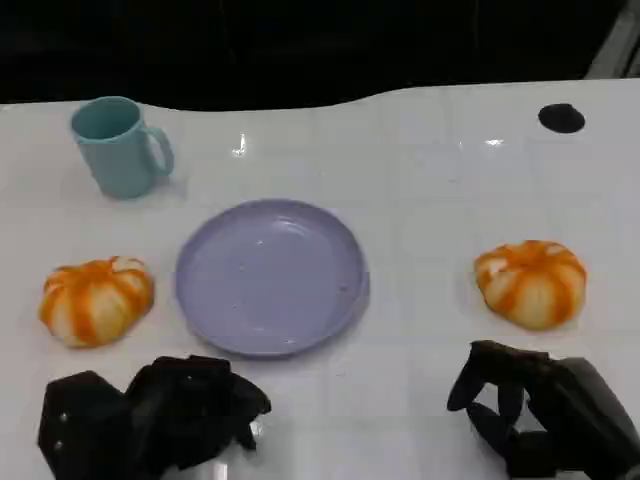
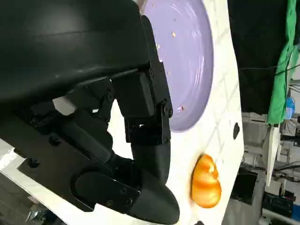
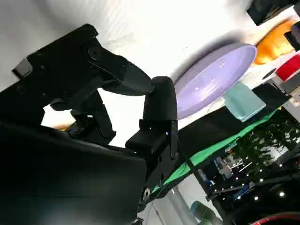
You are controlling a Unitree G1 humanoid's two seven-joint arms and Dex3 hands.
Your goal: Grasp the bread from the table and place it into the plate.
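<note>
Two orange-and-white bread buns lie on the white table either side of an empty lavender plate [image 1: 272,275]: the left bread [image 1: 95,300] and the right bread [image 1: 532,282]. My left hand [image 1: 150,415] sits near the front edge, just in front of the plate's left side and to the right of the left bread, holding nothing. My right hand [image 1: 540,410] hovers just in front of the right bread with its fingers closed and empty. The left wrist view shows the plate [image 2: 187,61] and the right bread [image 2: 206,183] beyond my left hand's fingers [image 2: 145,117]. The right wrist view shows the plate [image 3: 215,77] and the left bread [image 3: 276,40].
A teal mug [image 1: 120,145] stands at the back left of the table, also seen as the mug [image 3: 243,101] behind the plate. A small black spot [image 1: 561,118] marks the back right of the table. The table's far edge runs along a dark background.
</note>
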